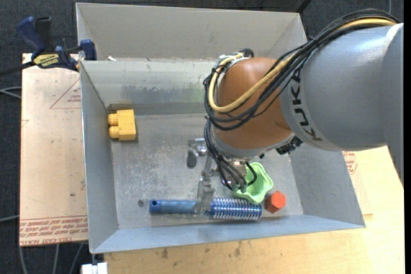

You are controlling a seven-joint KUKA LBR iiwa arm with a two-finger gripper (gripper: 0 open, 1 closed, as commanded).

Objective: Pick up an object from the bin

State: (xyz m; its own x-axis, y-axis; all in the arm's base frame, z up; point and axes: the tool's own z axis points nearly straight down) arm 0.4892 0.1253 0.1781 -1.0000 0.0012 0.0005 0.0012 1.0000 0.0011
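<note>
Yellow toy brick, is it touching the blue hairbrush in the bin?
Apart. The camera view shows the yellow brick beside the left wall of the bin and the blue hairbrush along the front wall, with bare grey floor between them.

The toy brick sits alone at the left of the bin, close to the back wall. Along the front wall lies the hairbrush, handle to the left, head to the right. Just right of its head is a small plug. Behind both, right of centre, is a little cup. The gripper hangs over the hairbrush's neck.
</note>
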